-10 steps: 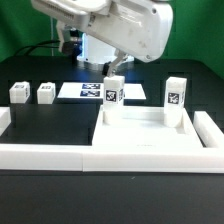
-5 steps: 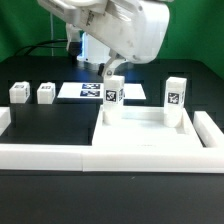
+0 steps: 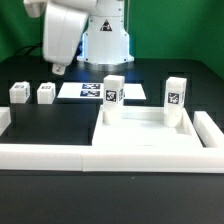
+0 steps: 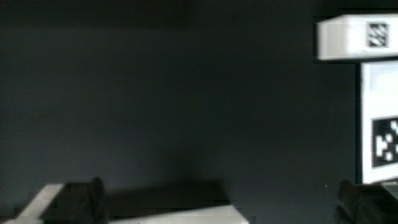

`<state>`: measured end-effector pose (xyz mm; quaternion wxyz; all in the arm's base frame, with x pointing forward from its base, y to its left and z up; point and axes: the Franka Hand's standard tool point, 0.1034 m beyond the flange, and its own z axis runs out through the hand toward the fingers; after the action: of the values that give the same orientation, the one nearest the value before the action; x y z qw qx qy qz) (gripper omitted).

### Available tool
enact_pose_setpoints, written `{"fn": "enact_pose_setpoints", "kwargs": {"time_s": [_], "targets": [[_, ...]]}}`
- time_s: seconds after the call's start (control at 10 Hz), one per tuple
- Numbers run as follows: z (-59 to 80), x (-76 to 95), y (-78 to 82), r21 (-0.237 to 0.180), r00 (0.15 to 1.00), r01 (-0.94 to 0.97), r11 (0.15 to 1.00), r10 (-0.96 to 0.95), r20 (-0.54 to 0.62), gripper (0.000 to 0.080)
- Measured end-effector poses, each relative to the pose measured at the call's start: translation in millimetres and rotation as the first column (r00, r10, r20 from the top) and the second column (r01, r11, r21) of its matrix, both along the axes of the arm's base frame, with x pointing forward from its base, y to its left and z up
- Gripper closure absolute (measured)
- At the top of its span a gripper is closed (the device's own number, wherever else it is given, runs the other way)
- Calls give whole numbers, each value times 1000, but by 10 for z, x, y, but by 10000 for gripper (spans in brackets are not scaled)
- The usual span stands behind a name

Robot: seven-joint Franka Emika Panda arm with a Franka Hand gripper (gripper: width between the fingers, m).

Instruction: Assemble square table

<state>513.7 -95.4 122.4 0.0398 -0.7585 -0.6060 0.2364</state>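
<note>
The white square tabletop lies flat at the exterior view's right. Two white tagged legs stand upright on it, one at its far left corner and one at its far right corner. Two more legs lie loose at the left. My gripper hangs above the table behind the loose legs, open and empty. In the wrist view my gripper shows its dark fingers wide apart over dark table. One leg shows at the edge of that view.
The marker board lies behind the tabletop and shows in the wrist view. The low white border wall runs along the front, with a side piece at the right. The robot base stands at the back.
The arm has swung from above the tabletop's left leg toward the exterior view's left. That leg stays standing on the tabletop.
</note>
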Motion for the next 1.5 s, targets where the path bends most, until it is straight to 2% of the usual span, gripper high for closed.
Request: {"fn": "enact_pose_setpoints", "kwargs": {"time_s": [0.1, 0.4, 0.6, 0.7, 0.8, 1.0, 1.1, 1.5], "targets": [[-21, 135, 16, -1, 999, 16, 1000, -15, 41, 150], [-32, 116, 51, -75, 974, 211, 975, -203, 96, 150], [-40, 116, 58, -100, 949, 300, 949, -286, 131, 150], [-77, 47, -7, -90, 878, 451, 888, -422, 227, 150], [-104, -186, -172, -94, 801, 579, 810, -544, 250, 150], [-221, -419, -433, -101, 609, 787, 609, -740, 287, 150], [-262, -484, -466, -109, 540, 839, 533, -791, 288, 150], [-267, -451, -382, -121, 415, 909, 398, -845, 338, 150]]}}
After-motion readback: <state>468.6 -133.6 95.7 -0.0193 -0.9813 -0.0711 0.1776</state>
